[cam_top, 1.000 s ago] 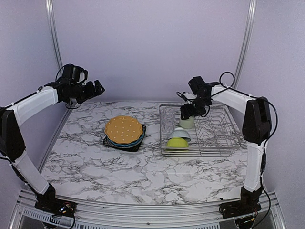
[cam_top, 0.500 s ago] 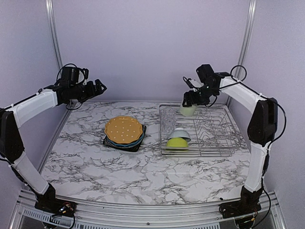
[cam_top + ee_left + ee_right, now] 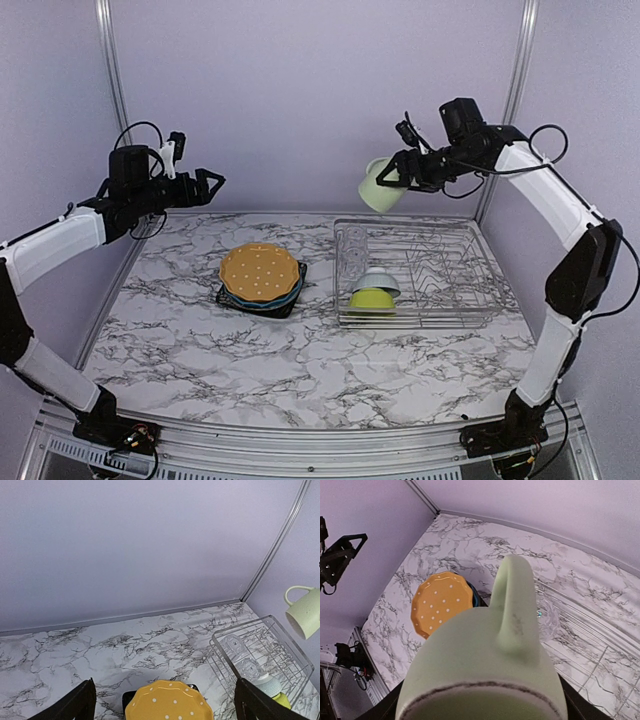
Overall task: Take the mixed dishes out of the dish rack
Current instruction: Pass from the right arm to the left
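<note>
Right claw: the right claw [image 3: 402,174] grips a round-bodied pale green mug [image 3: 379,186] and holds it tilted in the air, high over the far side of the rack and touching nothing else.

Mug up close: in the right wrist view the pale green mug [image 3: 485,670] fills the frame, its thick loop handle [image 3: 516,605] pointing up and a dark scuffed ring running round the end nearest the lens. The claw's dark fingers show only at the 2 lower corners.

Left claw: the left claw [image 3: 204,183] hangs wide open and empty above the table's far left corner. Its 2 black fingers [image 3: 77,706] stand well apart in the left wrist view.

Rack: a rectangular silver wire dish rack [image 3: 460,285] with low sides and rows of upright tines sits on the right half of the table.

In the rack: 2 ribbed clear glasses stand at the left end. Just nearer, a small white bowl [image 3: 381,279] leans behind a lime green bowl [image 3: 371,298].

Plates: 3 lie stacked left of the rack, with a scalloped orange dotted plate [image 3: 260,272] on top, a blue plate [image 3: 286,299] showing only its rim, and a dark square plate [image 3: 226,297] beneath.

Table: a white table [image 3: 250,370] veined in grey like marble, smooth and flat, with plain lilac walls behind.
</note>
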`<move>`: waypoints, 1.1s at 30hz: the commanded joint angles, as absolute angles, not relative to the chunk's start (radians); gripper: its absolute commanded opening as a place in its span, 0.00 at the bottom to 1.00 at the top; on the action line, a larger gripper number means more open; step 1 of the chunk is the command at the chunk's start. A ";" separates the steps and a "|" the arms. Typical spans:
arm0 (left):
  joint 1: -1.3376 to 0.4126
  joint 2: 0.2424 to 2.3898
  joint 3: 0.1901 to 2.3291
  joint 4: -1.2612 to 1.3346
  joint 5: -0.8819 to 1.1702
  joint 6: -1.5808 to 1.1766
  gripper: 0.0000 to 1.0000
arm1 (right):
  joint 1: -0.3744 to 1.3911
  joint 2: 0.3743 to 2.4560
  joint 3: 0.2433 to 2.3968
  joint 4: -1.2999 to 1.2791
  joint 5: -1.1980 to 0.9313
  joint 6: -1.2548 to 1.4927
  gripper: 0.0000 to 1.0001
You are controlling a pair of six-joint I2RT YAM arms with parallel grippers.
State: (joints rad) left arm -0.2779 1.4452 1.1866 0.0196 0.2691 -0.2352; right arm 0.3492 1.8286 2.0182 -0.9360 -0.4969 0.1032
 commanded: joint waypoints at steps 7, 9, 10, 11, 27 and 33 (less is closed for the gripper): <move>-0.472 1.277 1.021 0.153 0.150 0.229 0.99 | 0.347 1.714 1.979 -0.850 -0.895 0.245 0.39; -0.495 1.237 0.992 0.188 0.125 0.286 0.99 | 0.348 1.693 1.953 -0.840 -0.944 0.276 0.38; -0.505 1.215 0.971 0.214 0.117 0.308 0.99 | 0.348 1.682 1.939 -0.831 -0.965 0.295 0.38; -0.516 1.194 0.951 0.241 0.108 0.330 0.99 | 0.351 1.670 1.922 -0.819 -0.993 0.314 0.37; -0.857 1.028 0.828 0.305 -0.083 0.926 0.97 | 0.554 1.577 1.746 -0.623 -1.217 0.606 0.34; -1.005 1.039 0.794 0.377 -0.254 1.103 0.92 | 0.594 1.568 1.702 -0.603 -1.264 0.632 0.33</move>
